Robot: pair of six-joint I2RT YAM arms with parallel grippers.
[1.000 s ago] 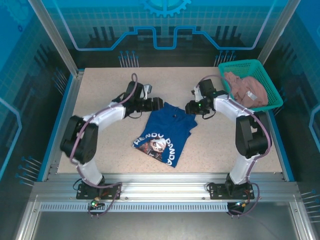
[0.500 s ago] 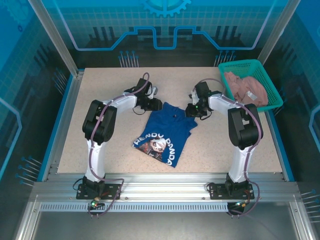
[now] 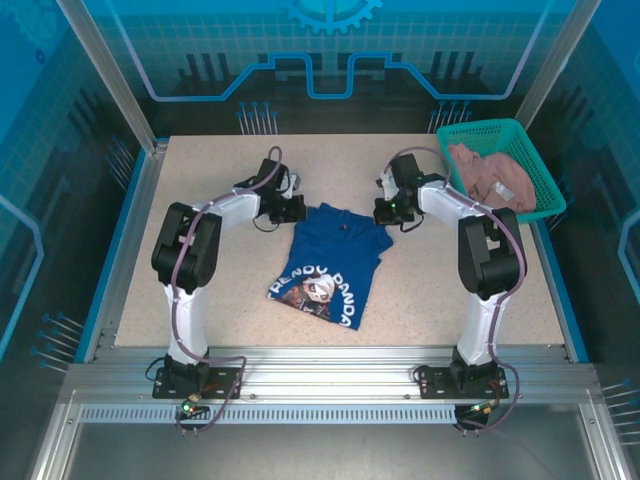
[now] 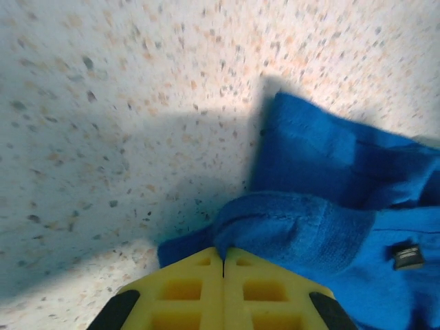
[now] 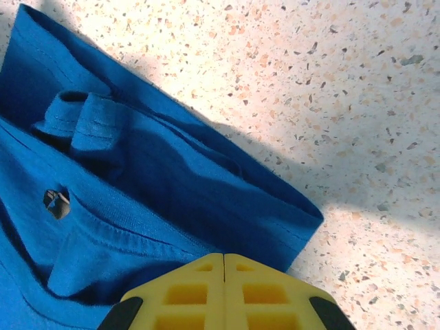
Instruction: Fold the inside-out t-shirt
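The inside-out t-shirt (image 3: pixel 330 255) lies on the table, royal blue, with a pale panda print on its near half. My left gripper (image 3: pixel 297 208) sits at the shirt's far left corner. In the left wrist view its yellow fingers are shut (image 4: pixel 223 258), and a raised fold of blue cloth (image 4: pixel 295 223) is pinched at their tips. My right gripper (image 3: pixel 383 212) sits at the far right corner. It is shut (image 5: pixel 224 256) too, its tips resting on the blue cloth (image 5: pixel 137 192) near the sleeve edge.
A green basket (image 3: pixel 480 127) holding a pinkish-beige garment (image 3: pixel 490 175) stands at the back right, just beyond the right arm. Bare speckled table (image 3: pixel 200 290) lies to the shirt's left, right and front. Metal frame posts and blue panels surround the table.
Both grippers have closed at the shirt's far corners. The left arm has swung in toward that corner, and the shirt's top edge has shifted slightly.
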